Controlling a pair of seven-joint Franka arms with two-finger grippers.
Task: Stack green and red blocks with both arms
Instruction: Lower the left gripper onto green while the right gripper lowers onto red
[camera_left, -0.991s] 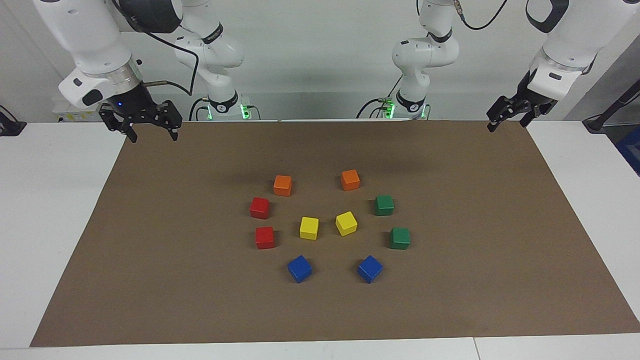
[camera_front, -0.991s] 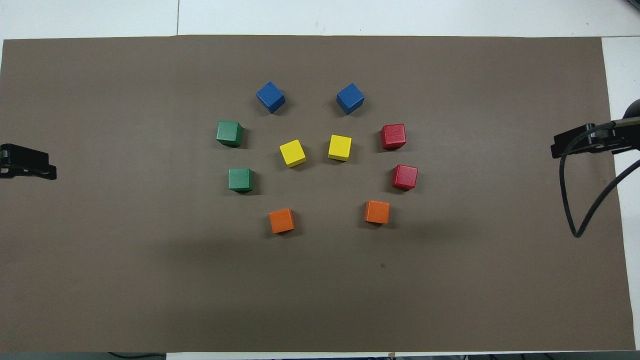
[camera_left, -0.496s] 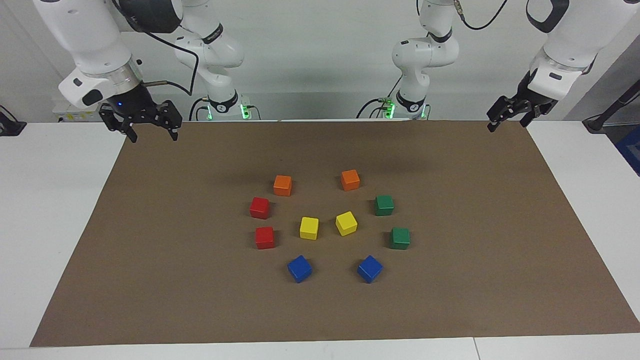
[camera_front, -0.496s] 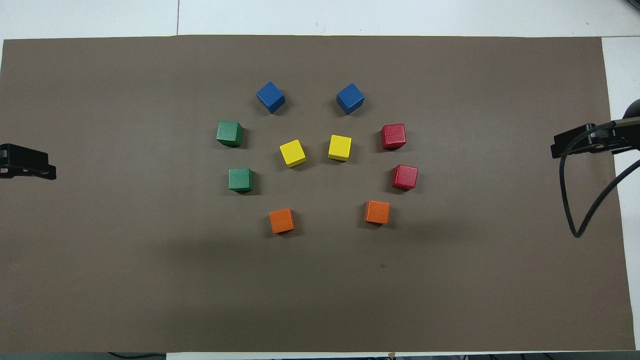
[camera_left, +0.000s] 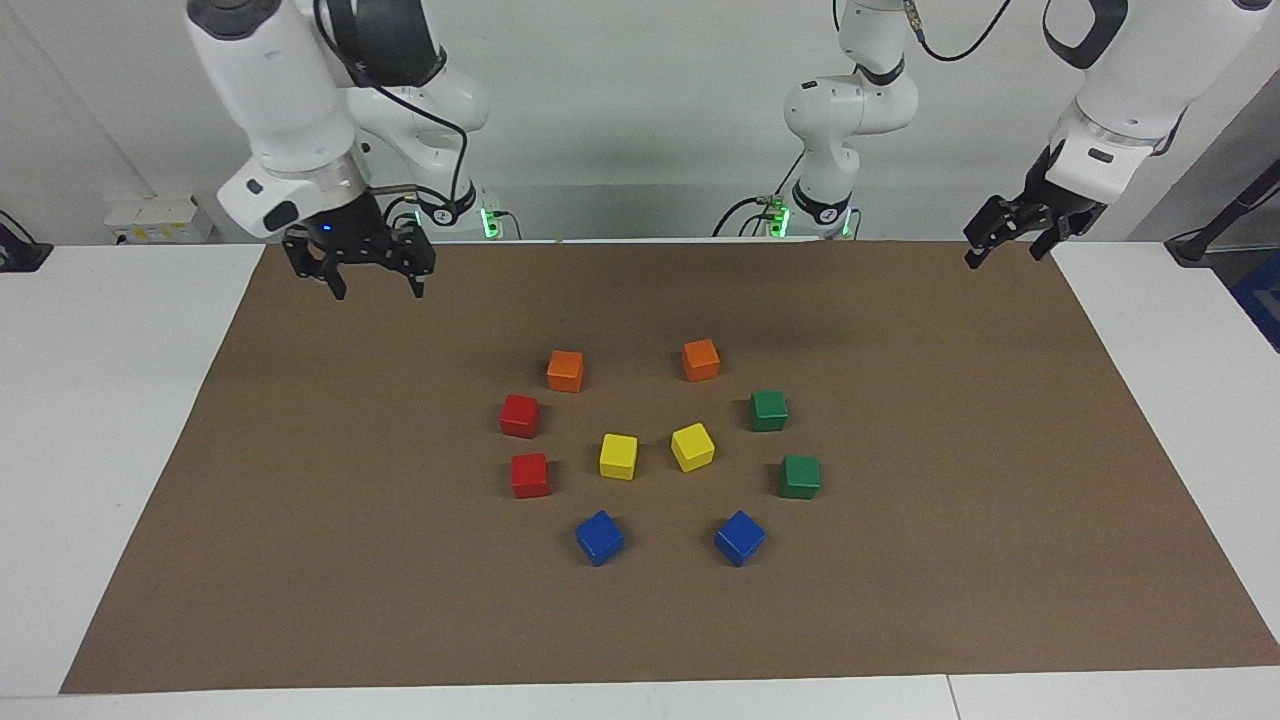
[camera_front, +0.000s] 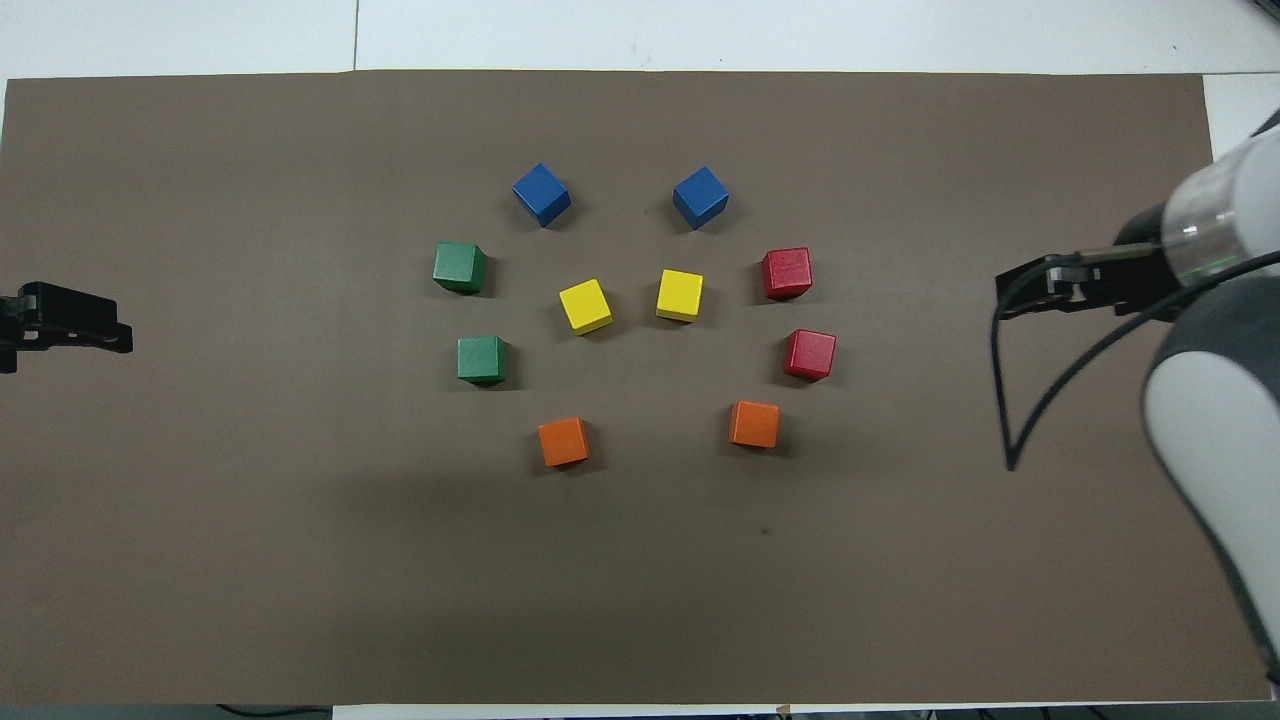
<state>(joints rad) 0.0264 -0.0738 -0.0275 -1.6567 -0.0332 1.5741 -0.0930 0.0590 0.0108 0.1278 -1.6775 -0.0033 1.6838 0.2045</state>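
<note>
Here green blocks (camera_left: 783, 443) and red blocks (camera_left: 524, 445) sit flat, unstacked.

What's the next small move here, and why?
Probably swing the right gripper, open and empty over the mat's right side, toward the nearer red block. All four red and green blocks lie single on the mat, none stacked, and the left gripper, also open, hangs over the mat's edge near the green blocks.
</note>
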